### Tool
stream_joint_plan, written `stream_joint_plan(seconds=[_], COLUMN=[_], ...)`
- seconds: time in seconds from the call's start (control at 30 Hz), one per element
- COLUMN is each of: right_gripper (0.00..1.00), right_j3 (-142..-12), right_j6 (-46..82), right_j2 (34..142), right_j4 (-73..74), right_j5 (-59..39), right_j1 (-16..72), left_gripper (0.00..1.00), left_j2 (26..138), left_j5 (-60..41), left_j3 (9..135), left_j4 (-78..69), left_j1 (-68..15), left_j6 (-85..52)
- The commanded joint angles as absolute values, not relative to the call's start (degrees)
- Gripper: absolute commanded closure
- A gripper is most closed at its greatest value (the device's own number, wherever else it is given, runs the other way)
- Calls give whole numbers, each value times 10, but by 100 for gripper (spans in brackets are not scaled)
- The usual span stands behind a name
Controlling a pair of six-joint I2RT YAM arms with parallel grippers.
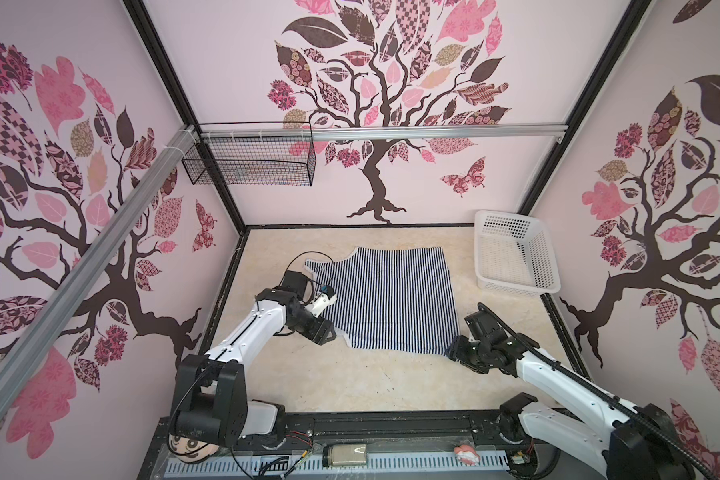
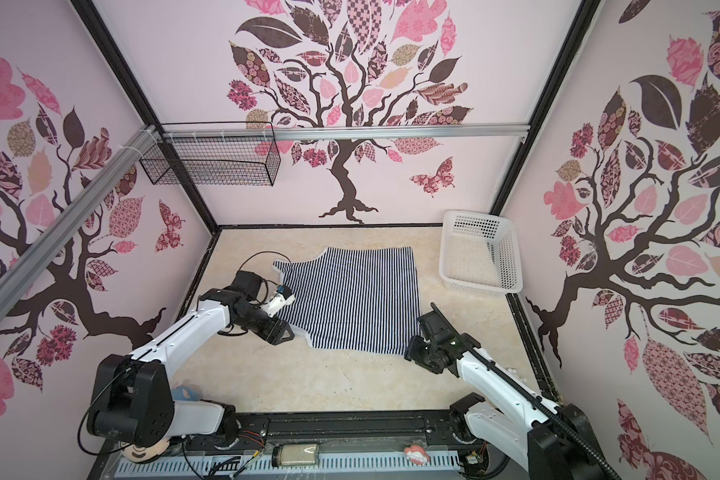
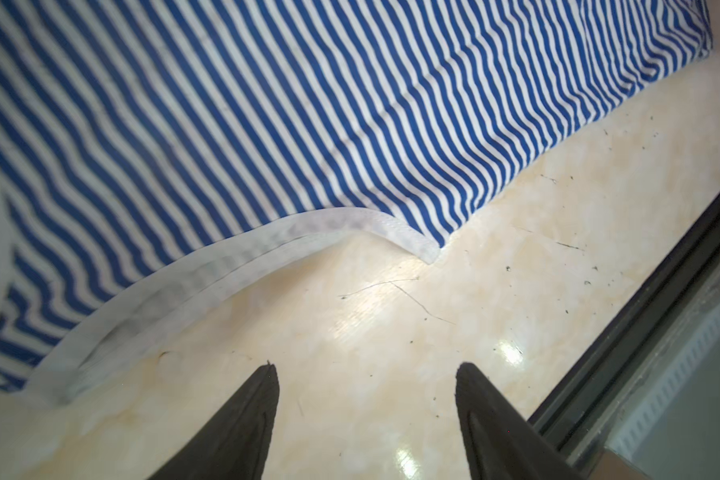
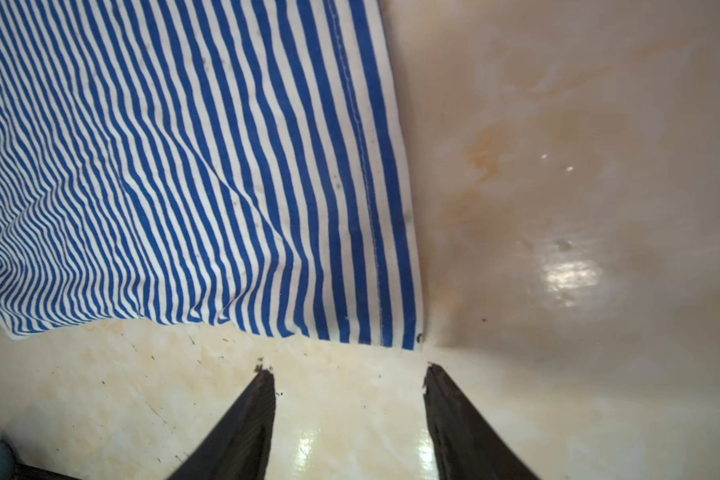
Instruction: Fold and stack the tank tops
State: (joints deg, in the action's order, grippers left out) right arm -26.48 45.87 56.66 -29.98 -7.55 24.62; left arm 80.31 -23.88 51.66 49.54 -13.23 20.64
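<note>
On the middle of the table [image 1: 350, 386], in both top views, one striped tank top [image 1: 387, 299] lies spread flat, with a white basket [image 1: 516, 257] standing apart from it at the far right corner. The left fingers [image 1: 324, 332] sit low at its near left edge and the right fingers [image 1: 454, 353] by its near right corner. In the left wrist view, the left fingers [image 3: 262, 415] stand apart and empty over bare table, just short of the white armhole edging [image 3: 225, 270]. In the right wrist view, the right fingers [image 4: 258, 415] are likewise apart and empty, with the tank top's hemmed corner [image 4: 408, 332] just ahead of them.
</note>
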Motion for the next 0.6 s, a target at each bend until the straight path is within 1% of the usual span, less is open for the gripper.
stream_joint_plan(seconds=[0.0,0.2,0.43,0.57], right_gripper=[41,46,54,55], right_j3=[-264,-263,-249,-244], right_j6=[473,482,498,501], right_j2=[563,550,535,534], right_j4=[-290,-306,-299,-293], right_j5=[-77,-50,-29,-25], right_j1=[247,246,246,245], left_gripper=[28,28,29,29], left_j2=[838,907,958,987], left_j5=[-253,-277,-355,-361], left_j3=[529,552,577,593], left_j4=[482,486,495,500], left_j1=[-151,-156,-157,-162], left_j6=[195,201,196,193])
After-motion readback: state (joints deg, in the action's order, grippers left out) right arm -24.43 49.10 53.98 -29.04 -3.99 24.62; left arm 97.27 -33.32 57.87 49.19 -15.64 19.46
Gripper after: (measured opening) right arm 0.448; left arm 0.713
